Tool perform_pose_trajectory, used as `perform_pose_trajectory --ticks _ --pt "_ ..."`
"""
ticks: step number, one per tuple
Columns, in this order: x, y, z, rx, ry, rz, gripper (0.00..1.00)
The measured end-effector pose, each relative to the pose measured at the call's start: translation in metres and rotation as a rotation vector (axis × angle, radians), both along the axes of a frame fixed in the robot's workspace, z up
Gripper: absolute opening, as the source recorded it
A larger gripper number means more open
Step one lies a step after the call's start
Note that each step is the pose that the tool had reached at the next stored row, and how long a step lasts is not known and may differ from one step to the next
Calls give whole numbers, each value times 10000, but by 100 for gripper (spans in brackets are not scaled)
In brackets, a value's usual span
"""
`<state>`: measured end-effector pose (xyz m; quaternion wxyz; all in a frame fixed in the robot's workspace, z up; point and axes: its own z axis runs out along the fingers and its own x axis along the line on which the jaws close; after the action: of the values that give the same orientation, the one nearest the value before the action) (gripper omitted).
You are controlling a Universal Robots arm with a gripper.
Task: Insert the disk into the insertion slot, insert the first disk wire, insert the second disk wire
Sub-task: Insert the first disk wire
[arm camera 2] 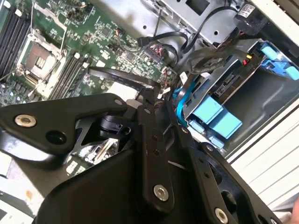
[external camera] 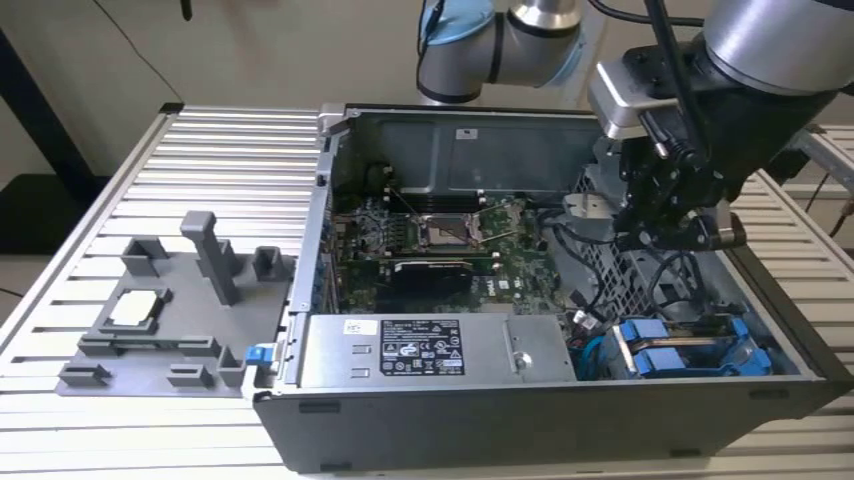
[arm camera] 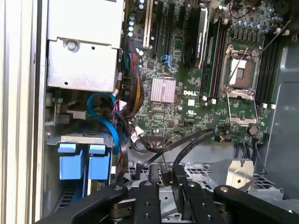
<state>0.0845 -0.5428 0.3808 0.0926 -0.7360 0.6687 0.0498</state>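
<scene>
From where I stand, the gripper (external camera: 663,238) reaches down into the open computer case (external camera: 747,300), at the exterior view's right. In both wrist views its fingers (arm camera: 148,186) are drawn close with a narrow gap between them. The end of a black flat wire (arm camera: 189,141) sits in that gap, and the rest of it arches away over the green motherboard (arm camera: 173,51).

Below the gripper, toward the case's near wall, lies the insertion slot (arm camera: 74,139), a grey sheet-metal cage. Two blue carrier ends (arm camera: 70,161) sit in it side by side, both pushed home. The disk is one of the pair (which one, I cannot tell). A blue cable (arm camera: 100,100) loops between the cage and the power-supply box (external camera: 534,350).

That box lies farther from the gripper than the cage, toward the exterior view's left. It bears a large white label (external camera: 420,347) covered with black print and symbols, with a smaller white sticker (external camera: 360,326) just beside it. Another white sticker (external camera: 466,132) sits on the case's far wall, beyond the gripper. White lettering is printed on the board beside the silver heatsink (arm camera: 163,89), and the wire's arch passes near it.
</scene>
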Motion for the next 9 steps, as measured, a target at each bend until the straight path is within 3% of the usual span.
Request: perform_pose_trajectory --ticks 9 --pt "-20 0 -55 -2 -47 347 27"
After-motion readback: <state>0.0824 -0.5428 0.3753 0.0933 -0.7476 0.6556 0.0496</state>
